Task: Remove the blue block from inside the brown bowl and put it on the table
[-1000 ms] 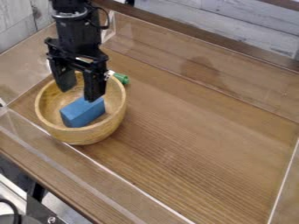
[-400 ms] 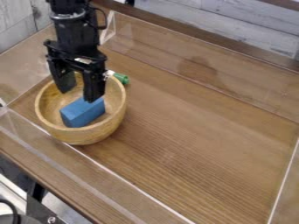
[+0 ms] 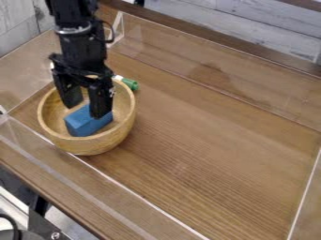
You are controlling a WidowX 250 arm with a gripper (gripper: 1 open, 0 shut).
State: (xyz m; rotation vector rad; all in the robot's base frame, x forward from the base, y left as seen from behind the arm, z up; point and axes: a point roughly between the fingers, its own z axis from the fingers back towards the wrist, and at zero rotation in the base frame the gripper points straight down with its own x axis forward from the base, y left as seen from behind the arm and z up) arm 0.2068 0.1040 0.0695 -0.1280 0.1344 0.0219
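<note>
the matte blue block point(image 3: 85, 122) lies inside the round, thick-walled tan wooden bowl point(image 3: 51, 132), its upper part hidden behind the black fingers point(image 3: 66, 97), which stand wide apart astride it, gripping nothing. the bowl sits on the glossy wood-grain counter point(image 3: 213, 141); something green point(image 3: 127, 84) peeks from behind its rim, too hidden to identify.

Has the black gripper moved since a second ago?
Yes. The open black gripper has dropped lower into the round tan wooden bowl, its fingers now straddling the small blue block.
</note>
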